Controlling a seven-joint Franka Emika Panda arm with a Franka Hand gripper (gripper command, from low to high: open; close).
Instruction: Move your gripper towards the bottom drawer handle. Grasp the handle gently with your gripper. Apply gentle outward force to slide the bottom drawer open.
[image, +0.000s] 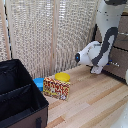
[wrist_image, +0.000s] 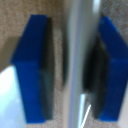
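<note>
Quick update from my end. The approach part looks done: in the wrist view the gripper (wrist_image: 75, 70) has its two blue-tipped fingers (wrist_image: 35, 65) sitting either side of the bottom drawer handle (wrist_image: 80, 55), so the silver bar runs right through the gap between them. The fingers are apart, and I can see a sliver of space on each side of the bar, so I'd say I'm straddling it but not clamped yet. It's pretty blurry though, so a light touch on one pad can't be ruled out.

Still to do, as I read it: squeeze gently, then pull outward to slide the bottom drawer (image: 119, 68) open. I can't see any sign of it sticking out yet.

In the exterior view the dresser sits at about 3 o'clock in the frame, with the white arm (image: 102, 42) reaching down in front of it and the fingertips showing beside it.

The handle's long axis runs lengthwise along the dark brown drawer front, crossing square between my fingers, which should suit a straight pull.
</note>
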